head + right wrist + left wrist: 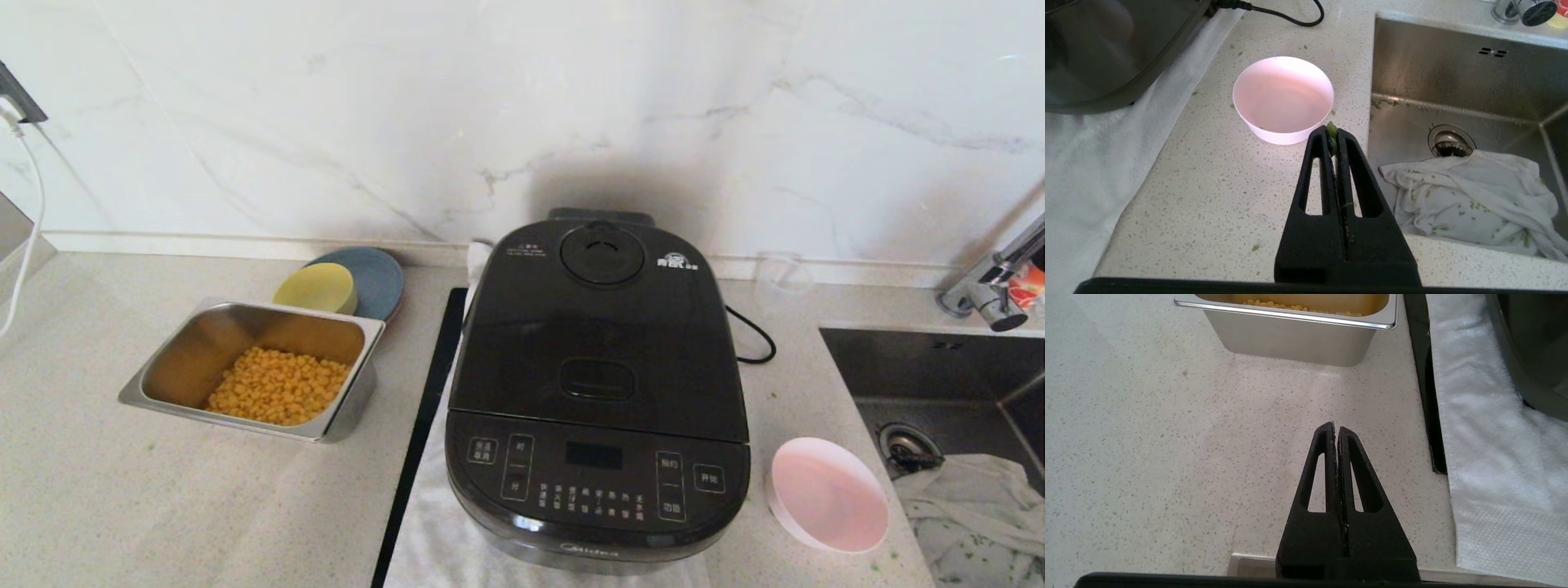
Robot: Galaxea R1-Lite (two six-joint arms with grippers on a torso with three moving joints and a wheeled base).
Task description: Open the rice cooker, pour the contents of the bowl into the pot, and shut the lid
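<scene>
Glossy black rice cooker [598, 392]: stands on a white towel [445, 523] on the speckled counter [122, 490]; lid [600, 327] down and flat, steam vent cap at its rear, button panel facing the robot. Pot not visible under the shut lid.

Bowl [829, 494]: pale pink, upright on the counter just right of the cooker's front corner, between the cooker and the sink [939, 384]; interior shows bare. Small green bits lie scattered on the counter around it.

Steel tray [253, 371]: left of the cooker, well apart, holding yellow corn kernels [277, 396]. Yellow bowl [316, 287] and blue plate [371, 278] sit behind the tray, near the wall.

Sink: right of the cooker, with a crumpled white cloth [1470, 196] flecked green by the drain.

Left gripper [1336, 430]: fingers pressed together, holding nothing, hanging over bare counter left of the cooker's towel, near the tray.

Right gripper [1333, 134]: fingers clenched, a green scrap stuck at the tips, hanging just beside the bowl's rim on the side away from the cooker.
</scene>
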